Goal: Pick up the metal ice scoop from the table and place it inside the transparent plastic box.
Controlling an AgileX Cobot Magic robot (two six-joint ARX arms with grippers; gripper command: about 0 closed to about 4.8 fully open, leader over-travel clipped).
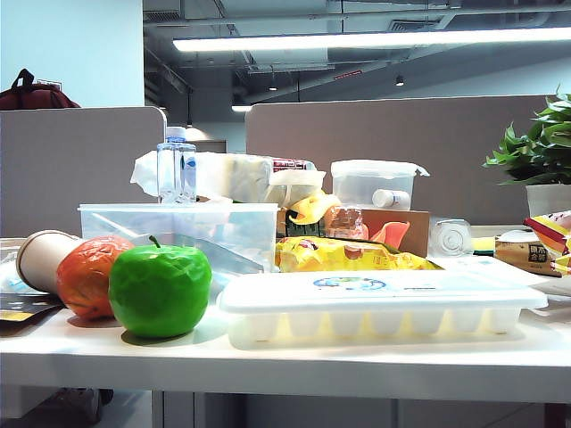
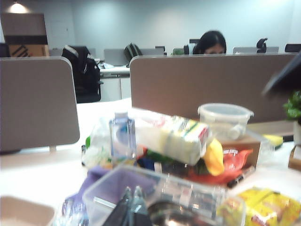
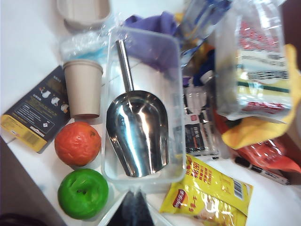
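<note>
- The metal ice scoop lies inside the transparent plastic box, its long axis running along the box's length: the thin rod handle points toward the purple cloth end, the broad trough-shaped blade toward the end beside the green apple.
- The scoop is polished, mirror-bright steel; the box has clear, faintly frosted walls and a thick rim.
- The right wrist view looks down on all this; the exterior view shows the box side-on, the scoop visible through its wall, behind the faceted green apple on the bench.
- The right gripper hangs above the box's apple end, pressed together, empty.
- The left gripper hovers over the box, blurred; its opening cannot be told.
</note>
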